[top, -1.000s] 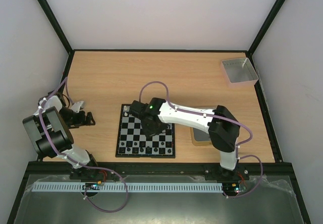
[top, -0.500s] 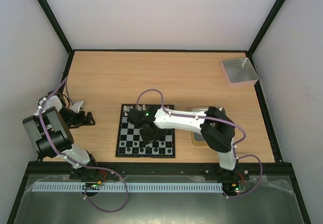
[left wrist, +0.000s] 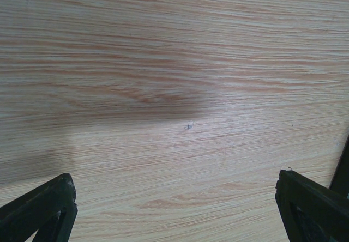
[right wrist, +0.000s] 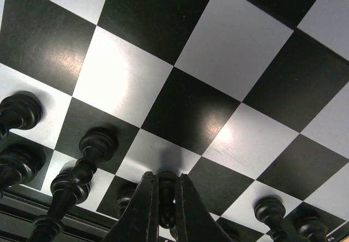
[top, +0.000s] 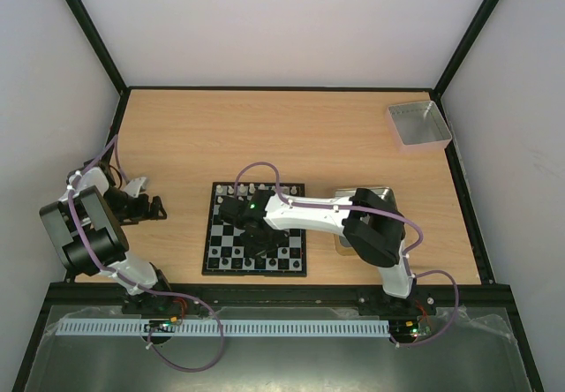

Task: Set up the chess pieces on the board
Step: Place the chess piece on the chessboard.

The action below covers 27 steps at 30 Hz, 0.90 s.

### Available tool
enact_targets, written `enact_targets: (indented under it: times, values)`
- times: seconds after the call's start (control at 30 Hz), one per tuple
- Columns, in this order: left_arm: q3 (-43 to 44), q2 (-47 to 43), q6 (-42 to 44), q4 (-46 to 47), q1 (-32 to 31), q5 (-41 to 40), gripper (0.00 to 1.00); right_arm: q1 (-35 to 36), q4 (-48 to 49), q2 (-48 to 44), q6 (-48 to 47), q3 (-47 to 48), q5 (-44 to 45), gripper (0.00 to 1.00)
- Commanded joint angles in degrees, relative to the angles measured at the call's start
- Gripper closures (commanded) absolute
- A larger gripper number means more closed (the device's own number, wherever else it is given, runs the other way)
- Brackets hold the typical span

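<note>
- The right claw [right wrist: 166, 181] is pressed together on a black piece [right wrist: 167, 197], pinched low over the board [top: 216, 229] near its 6 o'clock rows.
- The step in hand, as I judge it, is placing this piece among the other black pieces [right wrist: 94, 144] on the near ranks.
- The next move calls for a straight drop onto a free square, a small spread of the fingers, then a straight lift. Sideways drift could topple neighbours.
- Room is tight. In the wrist view, black pieces stand close at 9 o'clock and 4 o'clock of the claw. The squares toward 12 o'clock hold nothing.
- White pieces [top: 252, 186] line the board's 12 o'clock edge, apart from the claw.
- The left claw [left wrist: 174, 198] is spread wide over the table [left wrist: 180, 62], at 9 o'clock of the board, holding nothing.
- A tin [top: 346, 244] sits just at 3 o'clock of the board, partly under the right arm.
</note>
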Motion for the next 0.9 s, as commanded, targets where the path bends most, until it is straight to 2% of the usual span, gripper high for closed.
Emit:
enact_targets:
  times: [0.0, 0.87]
  values:
    - [-0.37, 0.64, 0.71, -1.8, 0.5, 1.1, 0.01, 0.29, -0.26, 1.06, -0.09, 0.84, 0.31, 0.97]
    - [-0.46, 0.0, 0.54, -1.75, 1.1, 0.89, 0.01, 0.29, -0.22, 2.82, -0.37, 2.66, 1.74, 0.94]
